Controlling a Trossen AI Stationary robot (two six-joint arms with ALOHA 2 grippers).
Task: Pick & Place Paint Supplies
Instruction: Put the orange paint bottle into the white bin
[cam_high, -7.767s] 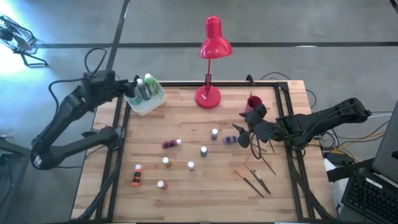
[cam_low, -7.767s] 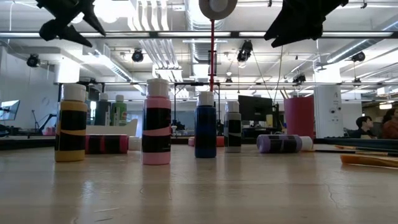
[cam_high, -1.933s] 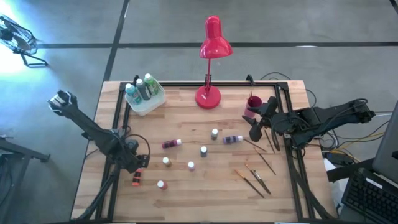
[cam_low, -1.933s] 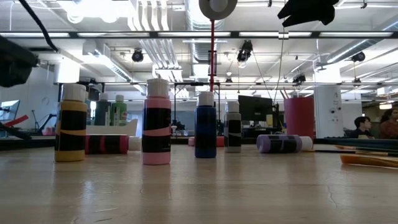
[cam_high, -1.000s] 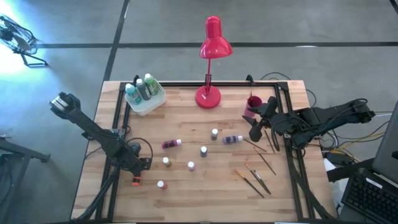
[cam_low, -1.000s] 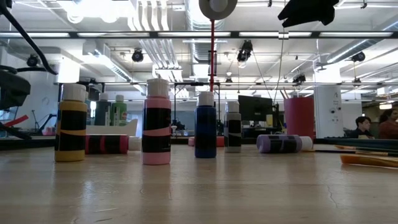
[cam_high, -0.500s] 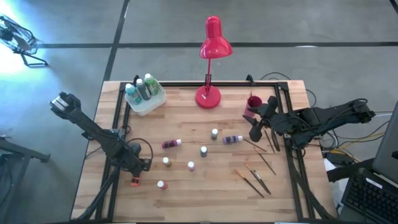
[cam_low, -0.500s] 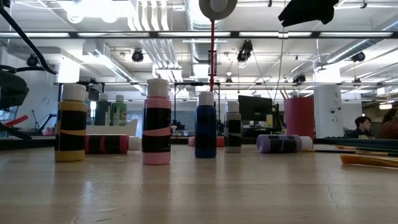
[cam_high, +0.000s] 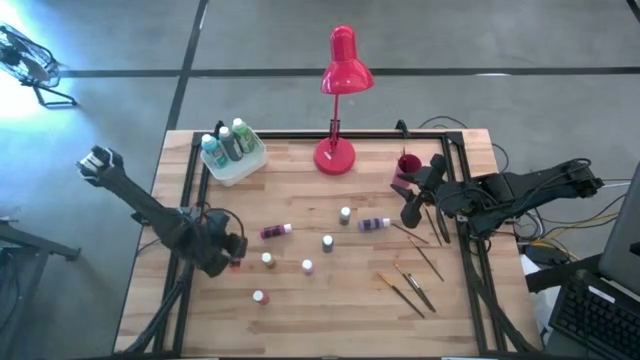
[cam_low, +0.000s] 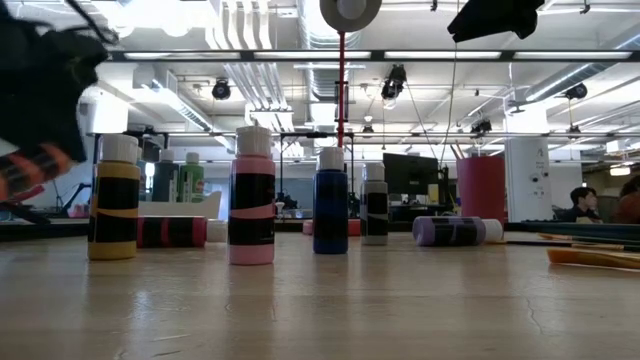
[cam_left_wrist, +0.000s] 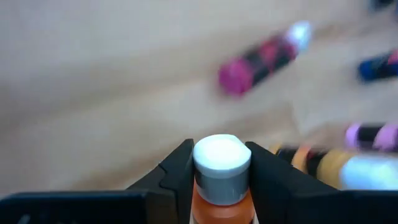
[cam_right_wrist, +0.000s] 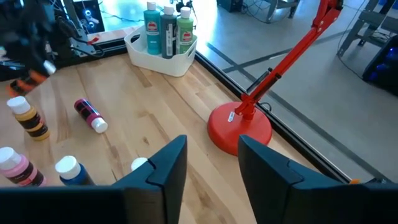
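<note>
Left tool (cam_left_wrist: 216, 163): clamped on one orange bottle (cam_left_wrist: 219, 199), lifted over tabletop's (cam_high: 300, 310) left edge. Right tool (cam_right_wrist: 211, 158): fingers apart, empty, beside red cup (cam_high: 407, 165). Three bottles in white bin (cam_high: 232, 158); seven loose on tabletop; about four brushes (cam_high: 408, 288) near right edge.

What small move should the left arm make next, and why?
Probably carry the orange bottle toward the white bin at the table's far left corner. The left claw is shut on that bottle just below its white cap, already clear of the tabletop, and the bin holds three bottles with some room beside them.
</note>
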